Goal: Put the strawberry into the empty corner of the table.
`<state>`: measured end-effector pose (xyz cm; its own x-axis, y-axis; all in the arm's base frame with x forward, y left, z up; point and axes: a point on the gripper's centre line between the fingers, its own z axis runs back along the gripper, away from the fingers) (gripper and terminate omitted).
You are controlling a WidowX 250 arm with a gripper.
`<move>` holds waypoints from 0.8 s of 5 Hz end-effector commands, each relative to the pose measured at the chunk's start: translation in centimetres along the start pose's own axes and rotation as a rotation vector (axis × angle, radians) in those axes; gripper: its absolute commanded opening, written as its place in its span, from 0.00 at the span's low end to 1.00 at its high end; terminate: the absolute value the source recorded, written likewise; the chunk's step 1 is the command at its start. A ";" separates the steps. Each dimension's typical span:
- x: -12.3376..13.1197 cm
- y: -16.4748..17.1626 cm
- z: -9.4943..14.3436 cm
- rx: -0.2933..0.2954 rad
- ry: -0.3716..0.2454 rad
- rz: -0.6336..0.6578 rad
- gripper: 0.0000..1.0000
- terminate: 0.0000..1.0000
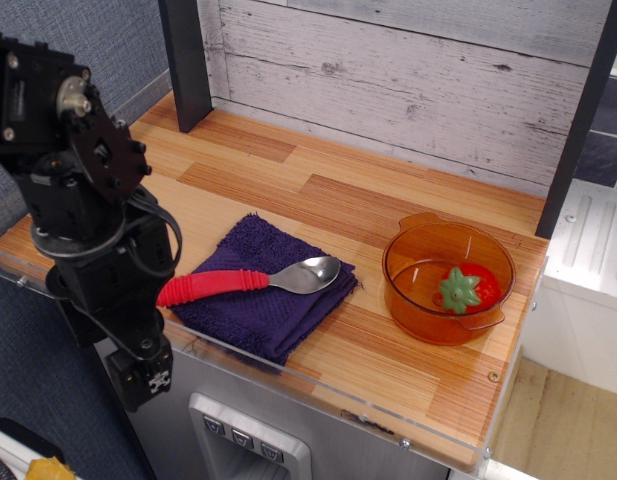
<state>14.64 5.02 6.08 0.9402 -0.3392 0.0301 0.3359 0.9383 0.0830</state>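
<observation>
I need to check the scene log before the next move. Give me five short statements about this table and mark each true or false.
1. The strawberry lies inside the orange bowl. True.
2. The spoon rests on bare wood. False: it lies on the purple towel.
3. The spoon's handle is red. True.
4. The bowl stands on the towel. False: it stands on the table, right of the towel and apart from it.
5. The pincer holds the strawberry. False: it hangs at the table's front left edge, far from the bowl; whether it is open cannot be told.
</observation>
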 end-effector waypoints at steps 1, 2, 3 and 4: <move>0.0 0.0 0.0 0.000 0.000 0.000 1.00 0.00; 1.6 -0.5 2.1 -0.026 -0.050 0.145 1.00 0.00; 2.6 -0.7 3.8 -0.026 -0.141 0.252 1.00 0.00; 6.7 -1.7 4.0 -0.101 -0.185 0.292 1.00 0.00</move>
<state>19.61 0.66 9.11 0.9838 -0.0463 0.1731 0.0579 0.9964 -0.0626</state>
